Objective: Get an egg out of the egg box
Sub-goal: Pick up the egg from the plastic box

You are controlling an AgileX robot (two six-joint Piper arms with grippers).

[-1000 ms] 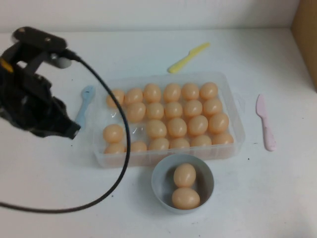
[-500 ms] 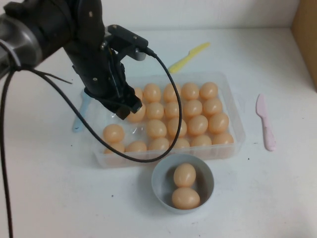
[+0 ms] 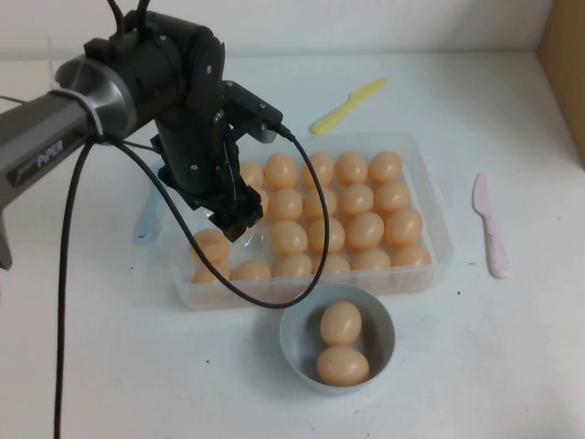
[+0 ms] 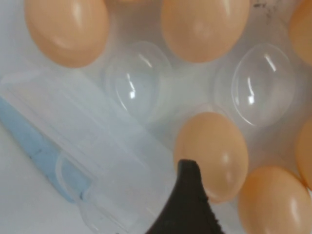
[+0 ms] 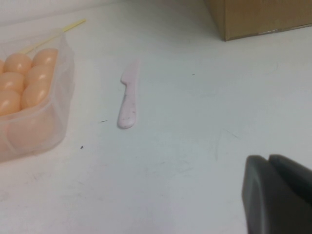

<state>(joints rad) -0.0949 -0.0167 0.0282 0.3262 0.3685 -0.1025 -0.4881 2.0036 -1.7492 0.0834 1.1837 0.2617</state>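
The egg box [image 3: 441, 240] is a clear tray in the middle of the table, filled with several peach-orange eggs. My left gripper [image 3: 237, 219] hangs low over its left part, above empty dimples [image 4: 131, 80]. In the left wrist view one dark fingertip [image 4: 188, 190] shows beside an egg [image 4: 213, 152]; the other finger is out of frame, so the jaws stand apart and hold nothing. That egg sits at the box's left side in the high view [image 3: 211, 245]. My right gripper [image 5: 269, 160] is shut and empty over bare table, out of the high view.
A grey-blue bowl [image 3: 294, 340] with two eggs stands in front of the box. A blue spatula [image 3: 146, 222] lies left of it, a yellow knife [image 3: 348, 105] behind, a pink knife [image 3: 491, 229] right. A cardboard box [image 3: 567, 64] stands far right.
My left arm has swung from the table's left side in over the left part of the egg box and has come down closer to the eggs.
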